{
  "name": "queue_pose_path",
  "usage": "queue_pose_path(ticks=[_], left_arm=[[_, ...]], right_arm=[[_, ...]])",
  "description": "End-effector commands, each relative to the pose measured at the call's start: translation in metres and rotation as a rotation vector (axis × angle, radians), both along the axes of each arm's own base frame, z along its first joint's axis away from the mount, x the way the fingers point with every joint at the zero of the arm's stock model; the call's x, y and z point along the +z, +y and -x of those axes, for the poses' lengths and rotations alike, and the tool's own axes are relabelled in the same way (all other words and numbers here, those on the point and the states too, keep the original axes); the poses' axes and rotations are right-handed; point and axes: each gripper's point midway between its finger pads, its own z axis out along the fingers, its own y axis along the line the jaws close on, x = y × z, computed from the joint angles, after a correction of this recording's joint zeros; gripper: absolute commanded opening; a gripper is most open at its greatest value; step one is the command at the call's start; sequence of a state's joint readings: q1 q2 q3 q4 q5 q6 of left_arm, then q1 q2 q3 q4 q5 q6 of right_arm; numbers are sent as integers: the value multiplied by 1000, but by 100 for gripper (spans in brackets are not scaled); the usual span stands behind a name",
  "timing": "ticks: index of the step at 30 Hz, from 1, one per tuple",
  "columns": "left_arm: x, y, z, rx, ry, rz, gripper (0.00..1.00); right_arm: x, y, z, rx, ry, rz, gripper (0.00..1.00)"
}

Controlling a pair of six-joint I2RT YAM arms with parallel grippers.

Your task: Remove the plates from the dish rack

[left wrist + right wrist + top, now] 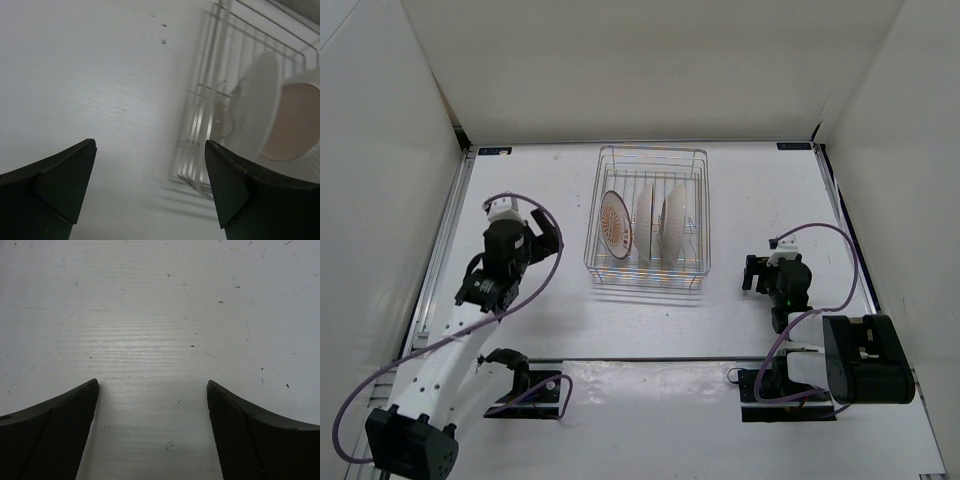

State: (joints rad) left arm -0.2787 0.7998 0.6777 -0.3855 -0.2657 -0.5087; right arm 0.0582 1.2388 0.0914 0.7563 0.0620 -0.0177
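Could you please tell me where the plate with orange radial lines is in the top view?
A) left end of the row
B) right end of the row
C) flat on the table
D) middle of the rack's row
A: the small round plate with orange radial lines stands upright at the left end of the row in the silver wire dish rack.

Dish rack (652,149) of thin shiny silver metal wire; plates (672,222) smooth, glossy white glaze; table (160,315) matt white with faint grain, lightly speckled; right gripper (152,383) pads (55,440) matt black, finely dimpled
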Motion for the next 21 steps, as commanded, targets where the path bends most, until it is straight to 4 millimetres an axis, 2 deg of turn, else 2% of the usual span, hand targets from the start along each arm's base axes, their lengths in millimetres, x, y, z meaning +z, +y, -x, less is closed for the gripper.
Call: queue_pose_path(ticks=[1,2,3,4,5,7,8,11,12,14,17,18,21], left_arm=[[29,-68,-10,-327,21,135,100],[32,-71,-11,-359,38,108,100],[44,-78,-22,-399,33,66,100],[38,-81,-31,-416,69,36,100],[56,-83,-45,-446,50,-34,100],[42,-82,-46,-453,150,-56,100],[35,-84,-59,-446,190,-49,100],[15,-98,-62,-473,237,-45,100],[16,-100,-69,-473,198,-88,100],[8,-113,-68,-512,191,-166,100],[3,-113,-75,-478,211,-306,100],[-2,-115,-81,-465,236,-336,100],[-19,-125,-80,-495,277,-383,100]], right_arm=[[12,-3,-10,-21,-40,-1,90],[11,-2,-10,-19,-38,-2,90],[12,-3,-10,-23,-40,1,90],[11,-3,-10,-23,-39,1,90],[12,-3,-10,-20,-40,0,90],[11,-2,-10,-18,-38,0,90],[12,-3,-10,-20,-42,1,90],[11,-3,-10,-21,-40,0,90],[12,-2,-11,-15,-40,0,90],[12,-3,-10,-21,-40,1,90],[12,-3,-10,-22,-40,-1,90],[12,-3,-10,-21,-40,0,90],[12,-2,-10,-20,-40,-1,90]])
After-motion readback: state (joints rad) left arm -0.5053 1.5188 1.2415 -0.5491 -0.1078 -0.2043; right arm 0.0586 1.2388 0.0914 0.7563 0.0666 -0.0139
